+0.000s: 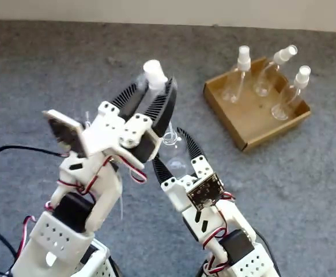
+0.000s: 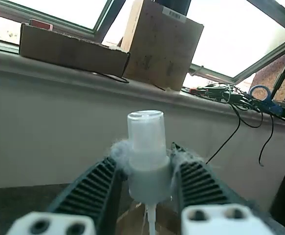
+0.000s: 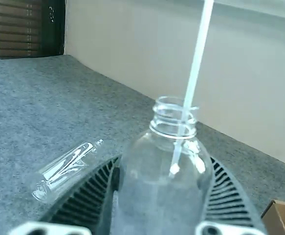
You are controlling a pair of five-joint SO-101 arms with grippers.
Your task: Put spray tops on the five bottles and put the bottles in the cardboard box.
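Spray top (image 2: pixel 145 139) clamped in left gripper (image 2: pixel 146 155), tube (image 3: pixel 193 63) inside bottle (image 3: pixel 163 188) clenched by right gripper (image 3: pixel 164 166).

The spray top (image 2: pixel 145 156) was white, the bottle (image 3: pixel 164 183) clear, the cardboard box (image 1: pixel 254 118) brown, the table (image 1: pixel 35 75) speckled grey.

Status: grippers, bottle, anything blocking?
Left gripper shut on spray top. Right gripper shut on bottle, tube in its neck, top unseated. Loose bottle lying aside, not blocking.

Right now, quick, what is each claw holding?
Left claw: closed, holding a spray top.
Right claw: closed, holding a bottle with no top on yet.
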